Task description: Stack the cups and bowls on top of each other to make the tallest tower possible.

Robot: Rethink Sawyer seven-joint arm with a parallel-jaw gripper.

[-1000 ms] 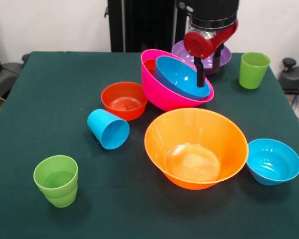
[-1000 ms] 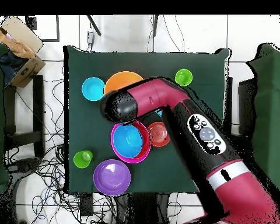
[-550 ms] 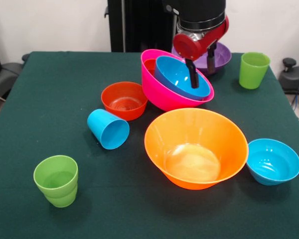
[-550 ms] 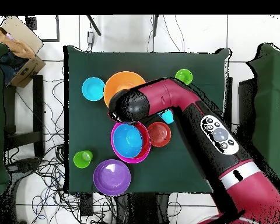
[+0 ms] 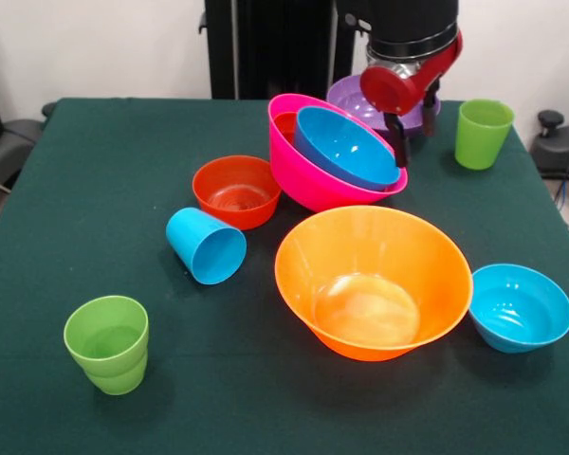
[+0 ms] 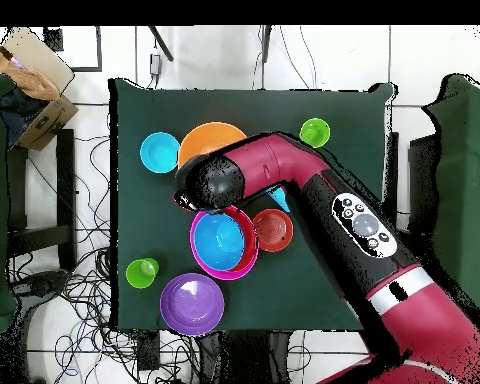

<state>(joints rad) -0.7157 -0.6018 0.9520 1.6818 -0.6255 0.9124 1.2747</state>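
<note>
A large pink bowl (image 5: 313, 180) holds a tilted blue bowl (image 5: 341, 147), and a small red-orange bowl (image 5: 284, 125) peeks out behind it. My gripper (image 5: 406, 137) hangs open and empty just past the right rim of this pile, in front of the purple bowl (image 5: 356, 100). A big orange bowl (image 5: 372, 280), a red-orange bowl (image 5: 235, 191) and a small blue bowl (image 5: 520, 306) stand apart on the cloth. The sky blue cup (image 5: 206, 245) lies on its side. Two green cups (image 5: 107, 343) (image 5: 482, 133) stand upright. In the overhead view the arm (image 6: 214, 183) hides the gripper beside the pink bowl (image 6: 198, 262).
The green tablecloth (image 5: 95, 190) covers the whole table. From above, the purple bowl (image 6: 191, 303) and one green cup (image 6: 141, 272) sit close to the base-side table edge. The arm lies over part of the orange bowl (image 6: 209, 140).
The gripper swung from over the blue bowl's inside to the right, past the pile's right rim. No bowl or cup has moved.
</note>
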